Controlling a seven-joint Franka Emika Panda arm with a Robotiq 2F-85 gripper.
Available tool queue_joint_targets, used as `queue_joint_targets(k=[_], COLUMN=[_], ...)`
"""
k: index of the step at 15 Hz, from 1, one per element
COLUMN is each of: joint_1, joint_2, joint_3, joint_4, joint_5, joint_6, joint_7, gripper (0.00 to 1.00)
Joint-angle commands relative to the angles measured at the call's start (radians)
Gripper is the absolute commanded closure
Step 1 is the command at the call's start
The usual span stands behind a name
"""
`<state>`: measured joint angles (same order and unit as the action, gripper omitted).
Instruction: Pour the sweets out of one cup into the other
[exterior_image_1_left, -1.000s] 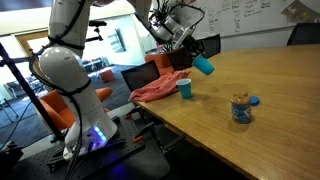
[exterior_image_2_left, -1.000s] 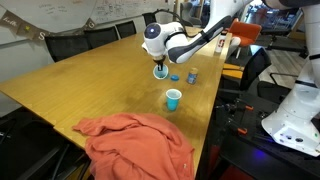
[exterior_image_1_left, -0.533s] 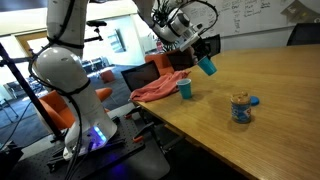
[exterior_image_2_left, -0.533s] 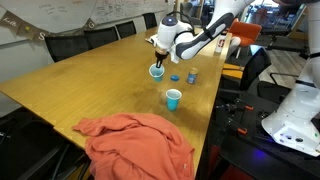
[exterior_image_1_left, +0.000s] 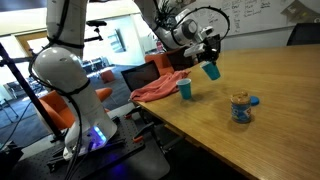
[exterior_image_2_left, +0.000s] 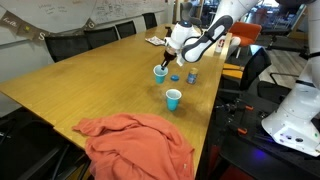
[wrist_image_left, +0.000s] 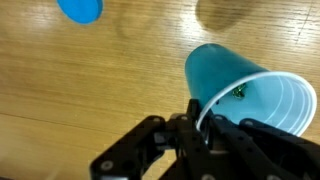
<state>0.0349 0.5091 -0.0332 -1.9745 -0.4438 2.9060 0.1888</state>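
My gripper (exterior_image_1_left: 207, 61) is shut on the rim of a blue cup (exterior_image_1_left: 211, 70) and holds it in the air above the wooden table (exterior_image_1_left: 285, 90). It shows in both exterior views, gripper (exterior_image_2_left: 166, 60) and cup (exterior_image_2_left: 160, 72). In the wrist view the held cup (wrist_image_left: 250, 85) is tilted, one small sweet (wrist_image_left: 238, 93) lies inside, and one finger of my gripper (wrist_image_left: 197, 120) is inside the rim. A second blue cup (exterior_image_1_left: 185, 89) stands upright near the table edge and shows again in an exterior view (exterior_image_2_left: 174, 98).
A jar stands with its blue lid (exterior_image_1_left: 254, 101) beside it; both show in an exterior view, jar (exterior_image_2_left: 192, 75) and lid (exterior_image_2_left: 176, 77). A pink cloth (exterior_image_1_left: 158, 88) hangs over the table edge. Chairs stand round the table.
My gripper has carried the held cup farther from the standing cup towards the jar and lid, and slightly lower. The standing cup and jar have not moved.
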Motion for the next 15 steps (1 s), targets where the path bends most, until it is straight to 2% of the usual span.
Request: queue_joint_targets(k=[1,5,11,15], joint_1=[-0.005,0.002,0.006,-0.010], joint_2=[-0.021,-0.008,0.039,0.071], joint_3=[-0.014,-0.040,-0.084,-0.080], joint_4=[-0.048,-0.047,-0.041,-0.041], joint_5=[0.145,0.259,0.338,0.385], joint_6=[0.011,-0.016,-0.025,-0.031], joint_7=[-0.047,-0.036,-0.017,-0.027], gripper=[0.99,0.99,0.99,0.99])
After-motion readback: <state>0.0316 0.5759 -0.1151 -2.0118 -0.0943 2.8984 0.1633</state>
